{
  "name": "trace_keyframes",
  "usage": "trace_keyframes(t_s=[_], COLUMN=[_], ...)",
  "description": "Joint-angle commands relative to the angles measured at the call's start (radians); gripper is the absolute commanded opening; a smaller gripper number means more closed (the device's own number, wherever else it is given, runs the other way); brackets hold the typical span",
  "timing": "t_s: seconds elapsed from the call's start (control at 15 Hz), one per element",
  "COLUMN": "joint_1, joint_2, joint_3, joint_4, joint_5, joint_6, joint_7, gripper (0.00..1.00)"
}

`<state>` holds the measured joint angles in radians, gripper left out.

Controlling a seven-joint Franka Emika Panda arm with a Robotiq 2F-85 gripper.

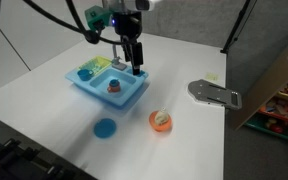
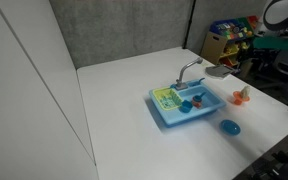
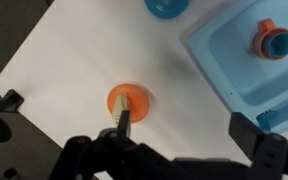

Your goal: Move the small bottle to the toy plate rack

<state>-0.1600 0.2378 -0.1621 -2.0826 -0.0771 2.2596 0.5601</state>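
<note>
The small cream-white bottle (image 3: pixel 121 108) lies on a flat orange plate (image 3: pixel 139 97) on the white table. It shows in an exterior view (image 1: pixel 161 117) too. The light blue toy sink (image 1: pixel 112 95) holds the yellow-green plate rack (image 1: pixel 87 72) at one end, also seen in an exterior view (image 2: pixel 167 98). My gripper (image 1: pixel 133 62) hangs open and empty above the table between the sink and the plate, apart from the bottle. In the wrist view its two fingers (image 3: pixel 132 125) stand wide apart, the plate by the tip of the left one.
An orange cup-like piece (image 3: pixel 274 40) sits in the sink's basin. A blue disc (image 1: pixel 105 127) lies in front of the sink. A grey metal plate (image 1: pixel 214 93) lies near the table's edge. The grey tap (image 2: pixel 189 70) rises behind the sink.
</note>
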Motion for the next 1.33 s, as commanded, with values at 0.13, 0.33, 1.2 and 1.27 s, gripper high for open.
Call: trace_keyframes(t_s=[0.13,0.33,1.2,1.27], joint_1=[-0.001,0.018,-0.02,-0.024], joint_2=[0.098,0.087,0.154,0.164], joint_3=[-0.03,-0.044,-0.062,-0.063], joint_4=[0.054,0.025,0.071,0.078], joint_5=[0.039,0.022,0.149,0.163], joint_6=[0.053,0.055,0.062,0.071], joint_7=[-0.109,-0.083,-0.094,-0.097], gripper=[1.0,1.0,1.0,1.0])
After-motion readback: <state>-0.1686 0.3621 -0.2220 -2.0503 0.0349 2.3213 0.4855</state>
